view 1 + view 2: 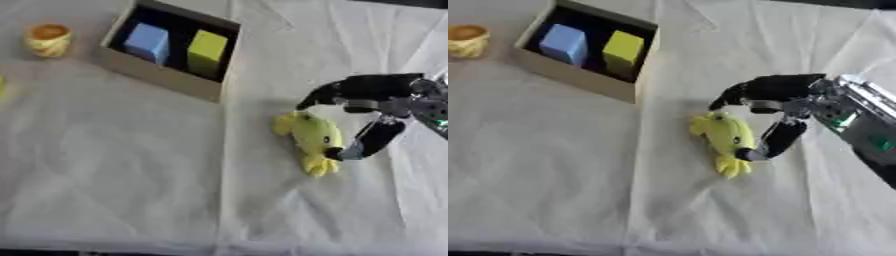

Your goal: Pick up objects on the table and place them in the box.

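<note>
The right hand [785, 107] is reaching in from the right side and is curling around the yellow plush toy [728, 137]; its fingers [730, 98] are touching the top end of the toy and its thumb [770, 144] is pressing the lower right side. The toy is lying on the white cloth [131, 175], well apart from the cardboard box [157, 75]. Inside the box a blue block [147, 42] and a yellow block [206, 50] are standing side by side. A small yellow cup [48, 40] is sitting left of the box.
</note>
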`<action>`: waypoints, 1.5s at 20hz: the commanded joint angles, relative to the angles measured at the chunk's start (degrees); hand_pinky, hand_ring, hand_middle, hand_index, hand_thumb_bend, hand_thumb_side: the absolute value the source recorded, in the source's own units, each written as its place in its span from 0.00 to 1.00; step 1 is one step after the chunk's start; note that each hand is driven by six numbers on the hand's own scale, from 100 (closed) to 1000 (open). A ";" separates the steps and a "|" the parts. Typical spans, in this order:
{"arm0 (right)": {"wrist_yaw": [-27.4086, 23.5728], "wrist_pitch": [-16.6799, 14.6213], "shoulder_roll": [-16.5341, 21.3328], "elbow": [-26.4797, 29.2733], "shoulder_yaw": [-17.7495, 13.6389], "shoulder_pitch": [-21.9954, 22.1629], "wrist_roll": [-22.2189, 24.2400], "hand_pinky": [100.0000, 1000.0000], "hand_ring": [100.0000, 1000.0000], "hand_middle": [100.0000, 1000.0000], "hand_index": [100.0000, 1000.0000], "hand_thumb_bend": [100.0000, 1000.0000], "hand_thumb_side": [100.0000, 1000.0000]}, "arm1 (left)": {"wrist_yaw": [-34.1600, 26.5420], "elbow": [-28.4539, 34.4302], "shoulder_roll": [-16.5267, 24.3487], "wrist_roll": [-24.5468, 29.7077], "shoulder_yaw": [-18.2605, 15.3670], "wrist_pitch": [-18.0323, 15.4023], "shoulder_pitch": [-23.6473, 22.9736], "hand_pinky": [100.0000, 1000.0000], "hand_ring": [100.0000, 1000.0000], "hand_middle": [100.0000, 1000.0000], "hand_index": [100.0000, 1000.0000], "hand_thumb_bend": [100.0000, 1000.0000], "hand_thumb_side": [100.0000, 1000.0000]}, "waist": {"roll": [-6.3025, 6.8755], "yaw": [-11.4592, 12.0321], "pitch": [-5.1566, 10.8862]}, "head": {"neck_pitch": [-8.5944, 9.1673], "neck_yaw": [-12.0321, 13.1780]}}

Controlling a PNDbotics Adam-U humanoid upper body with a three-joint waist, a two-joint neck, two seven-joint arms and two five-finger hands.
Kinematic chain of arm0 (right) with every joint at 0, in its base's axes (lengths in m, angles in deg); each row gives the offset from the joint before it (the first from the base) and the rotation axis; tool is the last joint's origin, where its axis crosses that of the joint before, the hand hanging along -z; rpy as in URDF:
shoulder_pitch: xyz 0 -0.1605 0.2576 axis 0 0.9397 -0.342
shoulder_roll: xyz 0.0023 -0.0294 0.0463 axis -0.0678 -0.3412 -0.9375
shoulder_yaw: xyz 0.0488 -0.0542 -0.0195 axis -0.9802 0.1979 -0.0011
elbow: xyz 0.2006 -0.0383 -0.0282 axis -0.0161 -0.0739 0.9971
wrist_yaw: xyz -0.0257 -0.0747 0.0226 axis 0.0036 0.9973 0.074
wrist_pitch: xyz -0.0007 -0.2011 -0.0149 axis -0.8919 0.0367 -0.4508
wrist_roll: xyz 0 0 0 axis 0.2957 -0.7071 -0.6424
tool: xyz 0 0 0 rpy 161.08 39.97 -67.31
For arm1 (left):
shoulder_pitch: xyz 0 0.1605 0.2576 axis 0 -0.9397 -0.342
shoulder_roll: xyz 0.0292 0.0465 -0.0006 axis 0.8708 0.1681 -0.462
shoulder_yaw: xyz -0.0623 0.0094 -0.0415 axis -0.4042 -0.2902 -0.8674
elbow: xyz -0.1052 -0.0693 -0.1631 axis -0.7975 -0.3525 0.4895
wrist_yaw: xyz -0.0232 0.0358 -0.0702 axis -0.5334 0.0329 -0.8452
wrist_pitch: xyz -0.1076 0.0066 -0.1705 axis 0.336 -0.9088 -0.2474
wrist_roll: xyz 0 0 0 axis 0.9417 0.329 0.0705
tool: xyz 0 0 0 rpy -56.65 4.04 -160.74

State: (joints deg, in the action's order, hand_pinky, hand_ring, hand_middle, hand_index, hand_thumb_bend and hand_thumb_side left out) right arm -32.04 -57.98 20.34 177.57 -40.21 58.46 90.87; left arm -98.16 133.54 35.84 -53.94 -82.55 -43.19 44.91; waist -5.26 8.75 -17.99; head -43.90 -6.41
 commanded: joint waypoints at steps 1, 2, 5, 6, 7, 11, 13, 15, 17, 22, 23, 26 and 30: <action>1.29 -0.81 0.64 -1.01 -0.11 -0.18 0.54 0.82 0.91 0.85 0.95 0.32 0.27 | -0.43 1.13 0.39 0.10 -0.09 0.04 0.79 0.76 0.83 0.72 0.82 0.00 0.63 | 0.83 0.08 0.05 | -0.21 -0.25; 1.30 -1.04 0.38 -1.36 0.06 -0.07 0.78 0.82 0.91 0.84 0.95 0.32 0.26 | -0.46 1.13 0.34 0.11 -0.08 0.05 0.81 0.76 0.83 0.72 0.82 0.00 0.63 | 0.84 0.12 0.00 | -0.21 -0.32; 1.72 -1.53 -0.36 -2.44 0.42 0.36 1.15 0.82 0.91 0.84 0.94 0.34 0.20 | -0.54 1.13 0.25 0.08 -0.09 0.04 0.86 0.76 0.83 0.72 0.82 0.00 0.63 | 0.95 0.29 -0.16 | -0.21 -0.53; 2.03 -1.72 -0.65 -2.82 0.56 0.52 1.19 0.82 0.91 0.83 0.94 0.34 0.19 | -0.57 1.13 0.23 0.07 -0.09 0.04 0.89 0.76 0.83 0.72 0.82 0.00 0.63 | 1.02 0.37 -0.22 | -0.21 -0.62; 2.27 -1.90 -0.96 -3.19 0.65 0.64 1.02 0.81 0.90 0.81 0.92 0.32 0.16 | -0.60 1.13 0.20 0.06 -0.08 0.04 0.93 0.76 0.83 0.72 0.82 0.00 0.63 | 1.08 0.44 -0.27 | -0.21 -0.68; 1.87 -2.14 -1.65 -3.39 0.57 0.66 -1.64 0.78 0.83 0.69 0.82 0.16 0.03 | -0.65 1.13 0.15 0.10 -0.07 0.06 0.95 0.76 0.84 0.72 0.82 0.00 0.63 | 1.29 0.58 -0.33 | -0.21 -0.71; -0.24 -1.89 -1.37 -2.58 0.28 0.62 -3.39 0.76 0.81 0.65 0.79 0.07 0.00 | -0.64 1.13 0.17 0.09 -0.08 0.09 0.91 0.76 0.84 0.72 0.82 0.00 0.63 | 1.30 0.48 -0.29 | -0.21 -0.67; -2.53 -1.32 -0.63 -1.43 -0.22 0.60 -4.93 0.74 0.77 0.59 0.74 0.00 0.00 | -0.63 1.13 0.20 0.09 -0.09 0.11 0.85 0.76 0.84 0.72 0.82 0.00 0.63 | 1.24 0.33 -0.19 | -0.21 -0.61; -4.17 -0.56 0.10 -0.29 -0.94 0.53 -7.00 0.71 0.72 0.52 0.68 0.01 0.00 | -0.67 1.13 0.20 0.05 -0.09 0.18 0.74 0.76 0.84 0.72 0.82 0.00 0.64 | 1.09 0.12 -0.01 | -0.21 -0.59; -6.27 1.81 0.52 1.57 -2.04 -0.05 -13.60 0.67 0.64 0.44 0.60 0.00 0.00 | -0.91 1.13 0.04 -0.06 0.00 0.44 0.67 0.76 0.84 0.72 0.82 0.00 0.64 | 0.89 0.12 0.34 | -0.21 -0.60; -6.84 1.98 0.63 2.00 -2.09 -0.40 -14.05 0.68 0.64 0.45 0.61 0.00 0.00 | -0.99 1.13 0.07 -0.07 0.00 0.46 0.68 0.76 0.84 0.72 0.82 0.00 0.64 | 0.87 0.14 0.42 | -0.21 -0.55; -8.91 2.24 1.27 3.92 -2.57 -3.01 -12.12 0.68 0.64 0.46 0.62 0.00 0.00 | -1.04 1.13 0.21 -0.06 0.02 0.59 0.58 0.76 0.84 0.72 0.82 0.00 0.64 | 0.72 0.10 0.81 | -0.21 -0.47; -12.55 4.44 1.70 6.39 -3.73 -10.35 -7.79 0.67 0.63 0.46 0.62 0.00 0.29 | -1.06 1.13 0.28 0.05 0.17 0.75 0.38 0.76 0.84 0.72 0.82 0.00 0.64 | 0.46 0.05 1.41 | -0.21 -0.65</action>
State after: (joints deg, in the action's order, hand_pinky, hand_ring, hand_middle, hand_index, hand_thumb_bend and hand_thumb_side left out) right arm -43.23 -54.01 19.86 182.27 -42.52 49.17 81.98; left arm -99.11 133.54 35.33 -53.92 -82.47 -42.54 45.05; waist -5.06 8.86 -18.11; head -43.90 -6.98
